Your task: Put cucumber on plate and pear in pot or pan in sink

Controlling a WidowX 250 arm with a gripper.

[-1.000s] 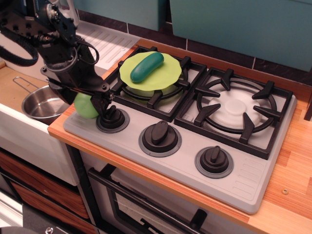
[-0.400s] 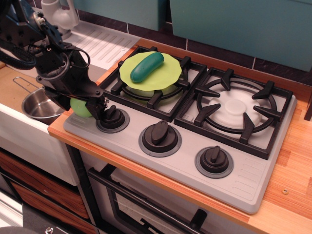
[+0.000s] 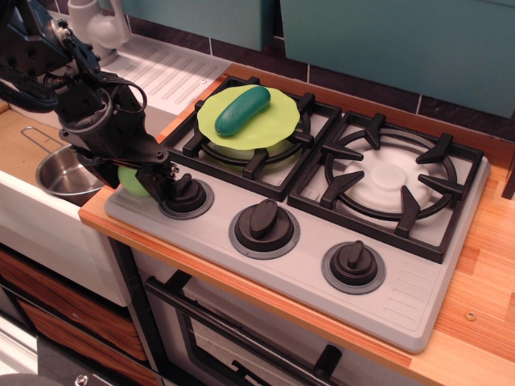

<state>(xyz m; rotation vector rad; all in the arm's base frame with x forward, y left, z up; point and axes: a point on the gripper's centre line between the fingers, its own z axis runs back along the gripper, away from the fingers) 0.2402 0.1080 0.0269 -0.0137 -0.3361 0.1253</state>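
Observation:
The dark teal-green cucumber [image 3: 241, 110] lies on the lime-green plate [image 3: 278, 122], which rests on the back left burner. The pale green pear [image 3: 129, 182] sits at the stove's front left corner, mostly hidden by my gripper [image 3: 143, 178]. The black fingers [image 3: 163, 182] close around the pear, low over the stove's edge. The shiny steel pot [image 3: 66, 174] with its wire handle stands in the sink [image 3: 18, 138], just left of the gripper.
Three black knobs [image 3: 264, 223] line the grey stove front, the leftmost right beside my fingers. The ribbed white drainboard [image 3: 170, 74] and the faucet [image 3: 92, 22] lie behind the arm. The right burner grate [image 3: 390, 181] is bare. The wooden counter [image 3: 483, 265] runs along the right.
My gripper has barely moved but is closing on the pear, now more covered by the fingers. The cucumber and plate have not moved.

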